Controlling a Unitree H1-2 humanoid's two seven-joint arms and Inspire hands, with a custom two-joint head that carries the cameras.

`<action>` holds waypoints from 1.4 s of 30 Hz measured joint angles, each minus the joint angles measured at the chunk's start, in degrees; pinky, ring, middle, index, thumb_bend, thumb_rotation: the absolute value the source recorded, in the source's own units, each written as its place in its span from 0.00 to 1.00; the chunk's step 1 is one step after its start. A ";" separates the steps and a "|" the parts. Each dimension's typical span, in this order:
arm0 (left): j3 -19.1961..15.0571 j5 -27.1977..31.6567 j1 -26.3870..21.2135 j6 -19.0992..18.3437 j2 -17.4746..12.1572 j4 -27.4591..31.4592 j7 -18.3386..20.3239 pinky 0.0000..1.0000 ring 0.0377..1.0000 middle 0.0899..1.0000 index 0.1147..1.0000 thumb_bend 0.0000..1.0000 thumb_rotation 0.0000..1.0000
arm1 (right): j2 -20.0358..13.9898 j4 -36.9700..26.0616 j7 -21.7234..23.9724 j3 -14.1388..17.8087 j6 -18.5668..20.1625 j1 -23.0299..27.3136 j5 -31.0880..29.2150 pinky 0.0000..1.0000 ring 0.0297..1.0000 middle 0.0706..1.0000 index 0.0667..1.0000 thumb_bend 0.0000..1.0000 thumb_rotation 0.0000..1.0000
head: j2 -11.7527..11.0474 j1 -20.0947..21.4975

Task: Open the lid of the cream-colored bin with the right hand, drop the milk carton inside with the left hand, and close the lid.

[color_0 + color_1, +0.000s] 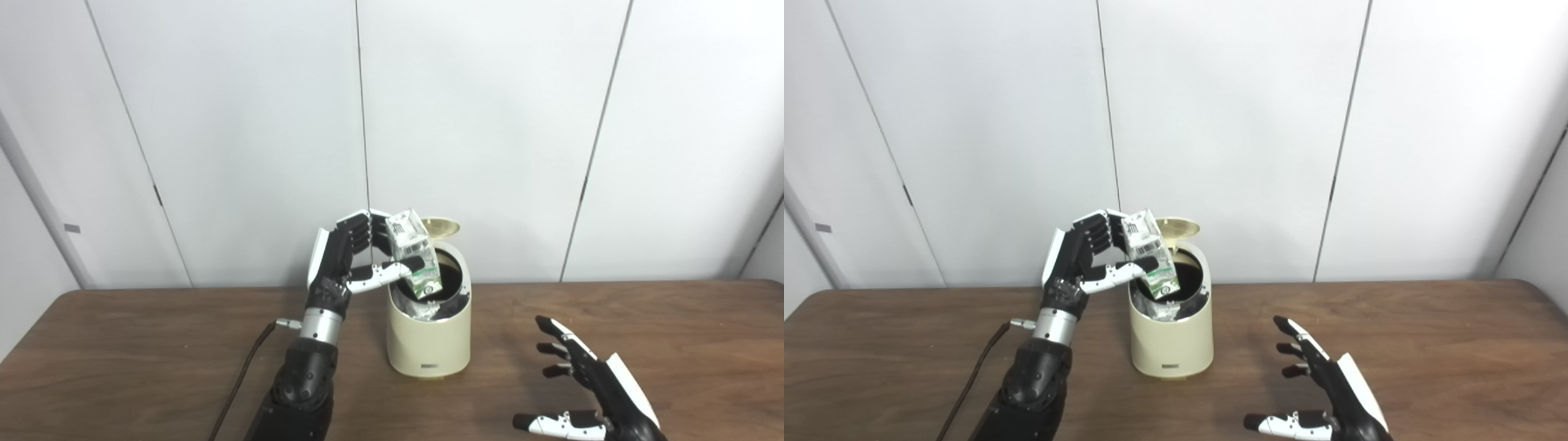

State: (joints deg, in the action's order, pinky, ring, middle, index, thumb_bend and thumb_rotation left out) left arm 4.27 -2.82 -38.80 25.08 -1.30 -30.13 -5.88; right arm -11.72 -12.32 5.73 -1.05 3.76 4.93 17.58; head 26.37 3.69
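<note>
The cream-colored bin [429, 343] stands on the wooden table, its lid [440, 227] flipped up at the back. My left hand [343, 263] is shut on the white and green milk carton [415, 253] and holds it tilted over the bin's open mouth, its lower corner just inside the rim. Crumpled material lies inside the bin. My right hand [582, 386] is open and empty, low over the table to the right of the bin and nearer to me. The same scene shows in the right eye view, with the carton [1151, 254] over the bin [1170, 343].
A dark cable [242, 373] runs along the table beside my left arm. The table [674, 331] stretches wide to the right and ends at white wall panels behind the bin.
</note>
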 measured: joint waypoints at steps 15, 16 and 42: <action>4.30 -1.78 -1.52 0.09 -1.01 -3.72 -7.05 0.47 0.44 0.44 0.43 0.50 0.00 | 0.28 -1.21 0.00 -0.48 0.27 -0.60 0.32 0.70 0.83 0.92 0.91 0.74 0.22 | 0.44 0.88; 4.76 -1.87 -1.63 0.14 -1.13 -3.92 -7.66 0.47 0.44 0.44 0.43 0.50 0.00 | 0.27 -1.21 -0.01 -0.47 0.27 -0.64 0.33 0.70 0.83 0.92 0.91 0.74 0.22 | 0.44 0.88; 16.31 -5.74 -2.73 0.87 -6.08 -6.25 -16.61 0.70 0.76 0.78 0.74 0.91 0.13 | -0.43 -0.49 -0.02 0.29 -0.18 -1.42 -1.83 0.67 0.83 0.92 0.91 0.75 0.23 | 0.79 0.26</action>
State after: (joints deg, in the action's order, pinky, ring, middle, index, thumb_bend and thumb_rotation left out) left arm 20.58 -8.57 -41.54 25.94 -7.38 -36.38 -22.49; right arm -12.15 -12.81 5.71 -0.75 3.57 3.51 15.75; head 27.16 3.96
